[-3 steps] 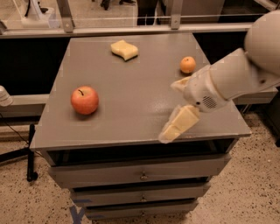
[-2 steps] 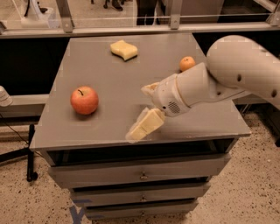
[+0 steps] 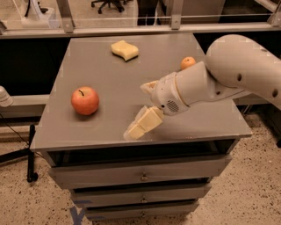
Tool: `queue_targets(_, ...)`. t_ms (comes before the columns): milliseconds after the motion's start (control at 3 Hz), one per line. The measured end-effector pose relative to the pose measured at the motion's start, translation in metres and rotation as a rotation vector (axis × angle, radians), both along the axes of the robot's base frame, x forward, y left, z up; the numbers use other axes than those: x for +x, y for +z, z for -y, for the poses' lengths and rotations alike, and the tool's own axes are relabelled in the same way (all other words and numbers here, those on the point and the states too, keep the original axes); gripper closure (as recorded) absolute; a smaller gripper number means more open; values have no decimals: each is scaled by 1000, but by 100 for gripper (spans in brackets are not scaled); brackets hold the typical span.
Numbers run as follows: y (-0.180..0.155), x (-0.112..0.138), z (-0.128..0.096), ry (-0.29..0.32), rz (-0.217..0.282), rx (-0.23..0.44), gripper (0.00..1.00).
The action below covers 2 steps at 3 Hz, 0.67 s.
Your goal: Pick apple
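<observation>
cam: single view | pos: high, front of grey metal drawer cabinet (image 3: 109, 92) | faces: down, twd rear glass partition (image 3: 109, 11) | range: mid, whole top in frame | cream two-finger gripper (image 3: 141, 107): ctr-front, fingers spread, arm enters fr right

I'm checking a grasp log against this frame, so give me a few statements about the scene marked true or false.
1. The apple rests on the tabletop, stem upward, toward the picture's left. True.
2. The gripper is closed around the apple. False: it is open with nothing between its fingers, and it sits to the right of the apple, apart from it.
3. The sponge lies near the tabletop's far edge. True.
4. The orange sits to the left of the apple. False: it is on the right side, partly hidden behind the arm.
</observation>
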<state>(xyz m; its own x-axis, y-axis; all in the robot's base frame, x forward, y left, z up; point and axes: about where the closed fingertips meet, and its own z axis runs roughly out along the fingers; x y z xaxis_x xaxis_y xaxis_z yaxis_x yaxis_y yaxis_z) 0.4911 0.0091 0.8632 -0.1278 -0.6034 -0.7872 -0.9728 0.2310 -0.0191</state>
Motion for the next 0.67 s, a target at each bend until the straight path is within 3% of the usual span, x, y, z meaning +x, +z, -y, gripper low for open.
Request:
queue_targets(333,0,7,-13,0,33,36,0)
queue_targets(667,-3,33,-52,10,77,118,0)
